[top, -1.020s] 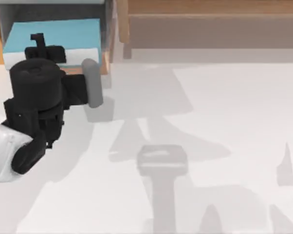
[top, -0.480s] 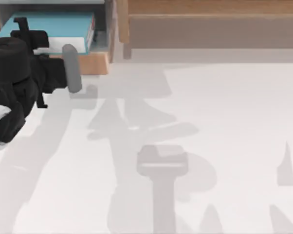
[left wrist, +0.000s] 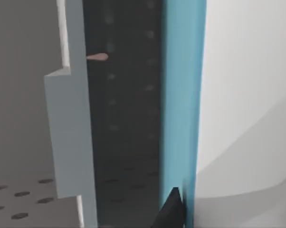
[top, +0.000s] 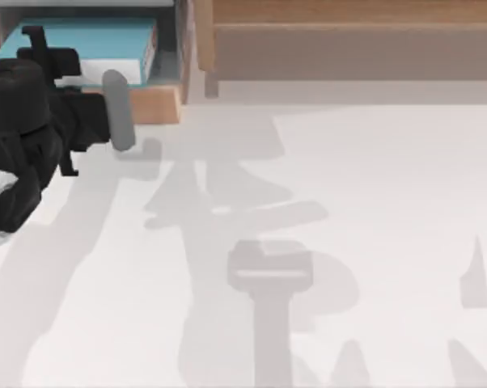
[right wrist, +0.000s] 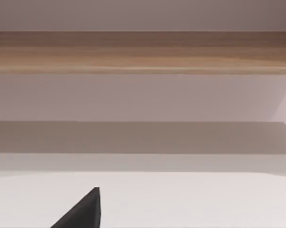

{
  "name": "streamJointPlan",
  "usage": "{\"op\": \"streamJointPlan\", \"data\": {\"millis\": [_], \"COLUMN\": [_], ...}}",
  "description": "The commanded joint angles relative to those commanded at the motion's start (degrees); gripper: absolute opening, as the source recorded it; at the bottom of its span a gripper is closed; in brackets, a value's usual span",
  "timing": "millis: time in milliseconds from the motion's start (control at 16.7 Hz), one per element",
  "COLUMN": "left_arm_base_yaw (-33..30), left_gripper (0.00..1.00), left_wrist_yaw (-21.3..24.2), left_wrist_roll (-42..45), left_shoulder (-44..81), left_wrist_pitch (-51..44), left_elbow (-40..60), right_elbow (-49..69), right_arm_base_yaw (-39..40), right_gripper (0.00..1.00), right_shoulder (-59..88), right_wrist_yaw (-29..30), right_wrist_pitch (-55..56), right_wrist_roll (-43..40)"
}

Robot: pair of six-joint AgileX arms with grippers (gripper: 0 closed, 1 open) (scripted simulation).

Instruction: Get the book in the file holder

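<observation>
1. At the table's far left, the book (top: pixel 90 44) lies flat inside the file holder (top: pixel 150 103).
2. The left gripper (top: pixel 45 52) is against it; I cannot tell its grip.
3. Likely stiff, light, smooth-covered; best pinched across the covers near an edge.

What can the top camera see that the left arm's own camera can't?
Top view alone: the left arm's dark wrist, the file holder's tan wooden front panel, the long brown shelf to the right, and the white table with arm shadows.

Left wrist view alone: the holder's grey inner wall and a dotted floor, seen close up, plus a dark fingertip against the cover.

Both: the book with its teal cover, sitting in the holder, with the left gripper at it.
</observation>
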Motion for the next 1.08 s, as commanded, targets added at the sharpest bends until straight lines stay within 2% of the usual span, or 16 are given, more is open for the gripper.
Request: {"op": "streamJointPlan", "data": {"millis": [360,600,1080], "left_arm_base_yaw": [0.9,0.8,0.8], "left_gripper": [0.0,0.0,0.6], "left_wrist_yaw": [0.9,1.1,1.1], "left_wrist_roll": [0.2,0.3,0.3], "left_shoulder": [5.4,6.0,6.0], "left_wrist_pitch": [-0.3,-0.4,-0.4], "left_elbow": [5.6,6.1,6.1], "right_elbow": [0.0,0.0,0.0], "right_arm_base_yaw": [0.0,0.0,0.0], "right_gripper": [1.0,1.0,1.0], "right_shoulder": [0.0,0.0,0.0], "right_wrist_yaw": [0.0,0.0,0.0], "right_wrist_pitch": [0.0,0.0,0.0], "right_wrist_roll": [0.0,0.0,0.0]}}
